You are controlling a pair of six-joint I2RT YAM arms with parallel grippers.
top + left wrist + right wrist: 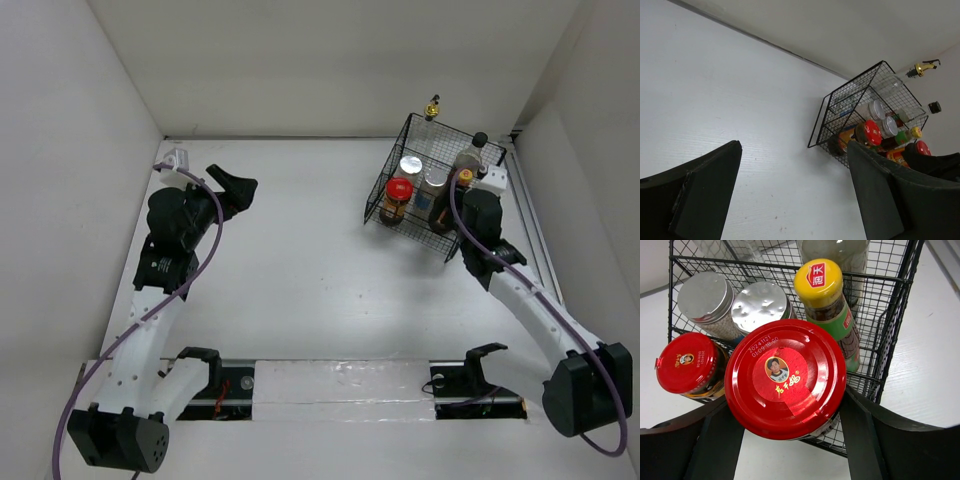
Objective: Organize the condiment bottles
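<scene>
Right jaws pinch a red-lidded jar at the black wire basket; left jaws are spread and hold nothing.

The right gripper (789,439) clamps the red-lidded jar (785,377) by its sides at the 4 o'clock edge of the black wire basket (845,107), which sits toward 1 o'clock on the surface (300,260). Inside the basket are a second red-lidded jar (687,362), two silver-capped jars (705,297) and a yellow-capped green bottle (819,280). A gold-topped clear bottle (433,105) rises at the basket's 12 o'clock corner, and a black-capped clear bottle (478,142) at its 2 o'clock corner. The left gripper (790,190) hangs at 10 o'clock, well apart from the basket.
</scene>
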